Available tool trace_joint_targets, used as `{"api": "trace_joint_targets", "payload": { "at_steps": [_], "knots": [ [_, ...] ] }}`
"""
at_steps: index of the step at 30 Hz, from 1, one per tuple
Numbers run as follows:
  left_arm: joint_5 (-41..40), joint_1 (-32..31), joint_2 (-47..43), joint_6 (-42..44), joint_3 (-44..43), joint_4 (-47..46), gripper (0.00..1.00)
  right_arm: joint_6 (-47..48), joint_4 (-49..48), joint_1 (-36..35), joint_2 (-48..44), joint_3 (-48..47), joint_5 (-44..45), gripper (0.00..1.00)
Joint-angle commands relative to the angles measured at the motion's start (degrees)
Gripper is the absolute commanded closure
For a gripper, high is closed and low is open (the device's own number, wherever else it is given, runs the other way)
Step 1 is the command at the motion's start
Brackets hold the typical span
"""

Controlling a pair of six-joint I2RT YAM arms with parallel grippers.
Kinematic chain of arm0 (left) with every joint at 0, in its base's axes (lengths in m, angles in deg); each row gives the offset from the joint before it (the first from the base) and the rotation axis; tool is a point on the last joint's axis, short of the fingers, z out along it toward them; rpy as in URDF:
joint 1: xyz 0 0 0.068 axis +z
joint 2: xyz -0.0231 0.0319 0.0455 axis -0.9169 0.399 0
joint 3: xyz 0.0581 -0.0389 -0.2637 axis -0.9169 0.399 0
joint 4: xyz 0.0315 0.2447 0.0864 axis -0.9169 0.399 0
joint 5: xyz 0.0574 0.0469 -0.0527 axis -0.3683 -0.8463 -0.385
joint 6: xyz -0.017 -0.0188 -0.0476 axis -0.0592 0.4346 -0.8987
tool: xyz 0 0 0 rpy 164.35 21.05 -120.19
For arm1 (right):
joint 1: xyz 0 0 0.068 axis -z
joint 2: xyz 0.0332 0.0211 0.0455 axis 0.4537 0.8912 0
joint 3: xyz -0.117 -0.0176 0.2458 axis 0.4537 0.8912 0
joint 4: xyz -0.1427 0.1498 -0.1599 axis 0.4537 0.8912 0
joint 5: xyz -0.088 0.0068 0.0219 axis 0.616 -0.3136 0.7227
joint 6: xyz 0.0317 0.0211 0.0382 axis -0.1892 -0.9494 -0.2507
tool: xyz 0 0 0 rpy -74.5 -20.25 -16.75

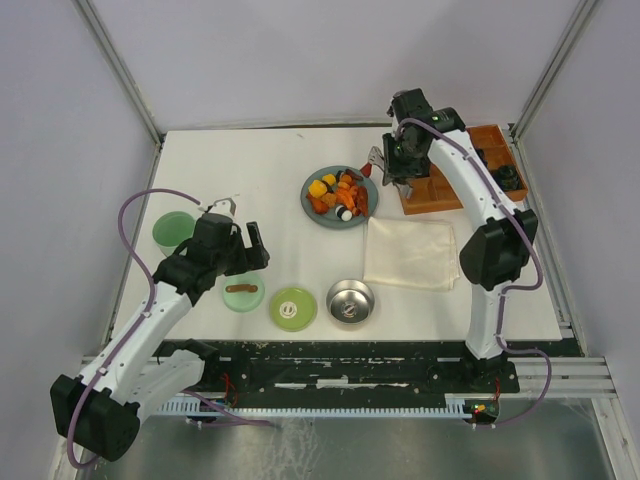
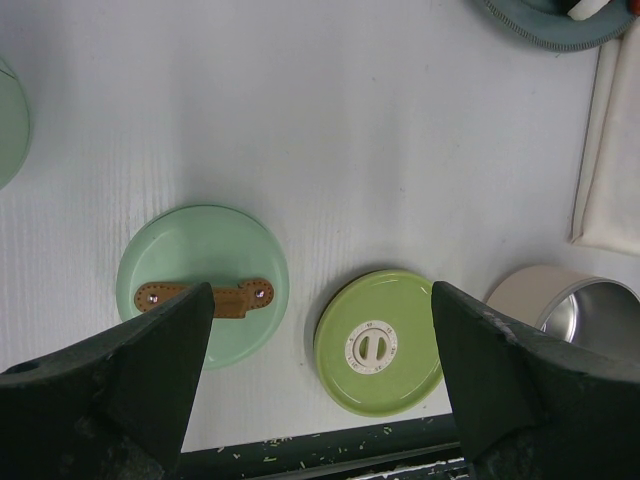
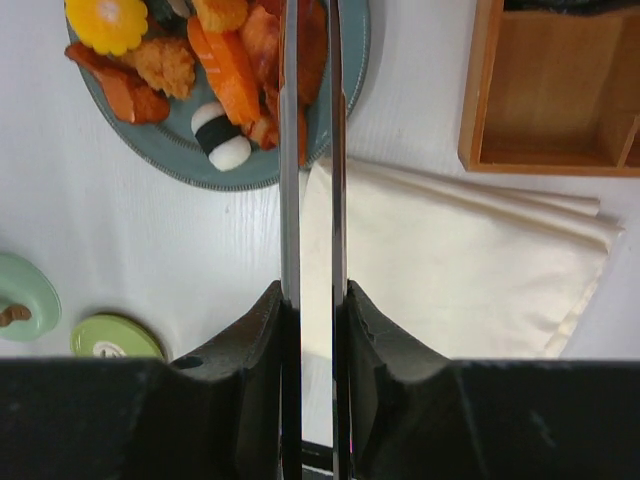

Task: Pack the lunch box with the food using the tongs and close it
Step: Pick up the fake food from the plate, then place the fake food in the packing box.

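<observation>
Both silver blades of the tongs (image 3: pixel 290 150) ran up from between the fingers of the right gripper (image 3: pixel 312 300), which was pinched on them, and crossed above the food (image 3: pixel 225 80) on the grey-blue plate (image 3: pixel 355 60). The left gripper (image 2: pixel 318 305) hung with its jaws spread wide over the mint-green flat lid (image 2: pixel 205 250) and the lime-green lid (image 2: pixel 380 345). The steel bowl (image 2: pixel 590 315) sat just beside these, and the canister (image 1: pixel 174 231) stood open near the table's left edge.

lids: two, a mint-green lid (image 1: pixel 244 291) and a lime-green lid (image 1: pixel 293 308)
canister (image 1: pixel 172 231): one
steel bowl (image 1: pixel 351 301): one
tongs (image 3: pixel 290 150): one
black-and-white roll (image 3: pixel 220 135): one
plate (image 1: pixel 306 200): one
cloth (image 1: pixel 412 253): one
wooden tray (image 1: pixel 432 205): one
</observation>
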Motion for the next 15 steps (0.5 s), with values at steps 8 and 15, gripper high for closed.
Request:
{"api": "trace_joint_targets", "payload": {
  "at_steps": [8, 15],
  "knots": [
    [1.4, 0.2, 0.2, 6.3, -2.9, -3.1, 0.06, 4.0, 5.2, -3.6, -25.2, 19.5, -8.3, 0.81],
    [1.2, 0.2, -0.4, 7.5, -2.2, -4.6, 0.06, 0.8, 7.0, -8.8, -37.6, 34.9, -14.4, 0.81]
  ]
}}
